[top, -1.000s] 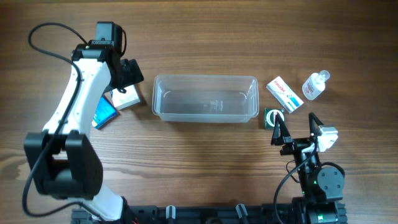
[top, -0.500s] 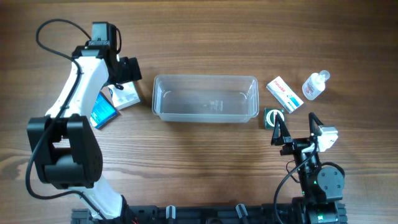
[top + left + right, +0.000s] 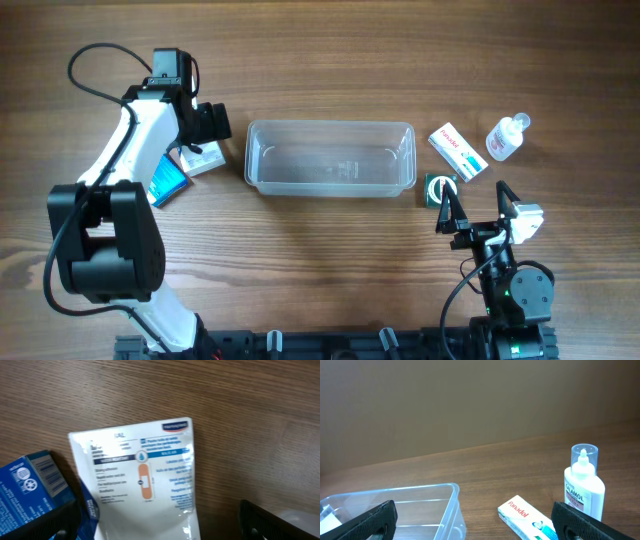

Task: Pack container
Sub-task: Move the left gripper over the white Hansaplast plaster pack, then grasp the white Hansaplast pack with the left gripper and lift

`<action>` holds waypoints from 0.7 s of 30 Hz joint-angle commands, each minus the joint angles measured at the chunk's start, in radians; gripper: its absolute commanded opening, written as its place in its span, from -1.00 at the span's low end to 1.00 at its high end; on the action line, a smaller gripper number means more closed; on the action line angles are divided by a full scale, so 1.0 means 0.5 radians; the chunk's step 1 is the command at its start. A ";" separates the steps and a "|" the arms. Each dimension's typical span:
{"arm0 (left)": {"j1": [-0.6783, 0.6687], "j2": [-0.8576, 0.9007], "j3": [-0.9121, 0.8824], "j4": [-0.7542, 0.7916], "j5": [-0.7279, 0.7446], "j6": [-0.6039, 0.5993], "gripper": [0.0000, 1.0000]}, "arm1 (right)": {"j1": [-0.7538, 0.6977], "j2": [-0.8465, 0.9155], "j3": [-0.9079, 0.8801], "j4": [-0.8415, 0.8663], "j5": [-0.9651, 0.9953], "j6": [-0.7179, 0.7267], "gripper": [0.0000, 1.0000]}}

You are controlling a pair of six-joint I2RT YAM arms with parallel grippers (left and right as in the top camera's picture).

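The clear plastic container (image 3: 330, 158) stands in the middle of the table and looks to hold nothing; its corner shows in the right wrist view (image 3: 395, 510). My left gripper (image 3: 200, 150) is open, hovering over a white plaster box (image 3: 203, 160) (image 3: 140, 480) left of the container, its fingers either side of it. A blue box (image 3: 166, 180) (image 3: 27, 490) lies beside it. My right gripper (image 3: 478, 212) is open and empty near the front right. A Panadol box (image 3: 458, 151) (image 3: 527, 517), a Calamol bottle (image 3: 506, 137) (image 3: 584, 487) and a small green box (image 3: 439, 188) lie right of the container.
The table is brown wood (image 3: 330, 60). The right arm's base (image 3: 515, 290) sits at the front edge. The left arm (image 3: 120, 160) reaches over the left side with its cable looping above.
My left arm has shifted slightly, bringing its gripper down and a little right over the white plaster box. The right arm and the objects have not moved.
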 commanded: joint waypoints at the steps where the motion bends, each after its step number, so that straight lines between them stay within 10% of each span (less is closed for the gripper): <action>1: 0.005 0.031 -0.015 0.006 -0.077 -0.125 0.99 | -0.010 -0.016 -0.003 0.005 -0.032 0.017 1.00; 21: 0.006 0.262 -0.014 0.074 -0.078 -0.130 0.82 | -0.010 -0.008 -0.003 0.005 -0.032 0.016 0.99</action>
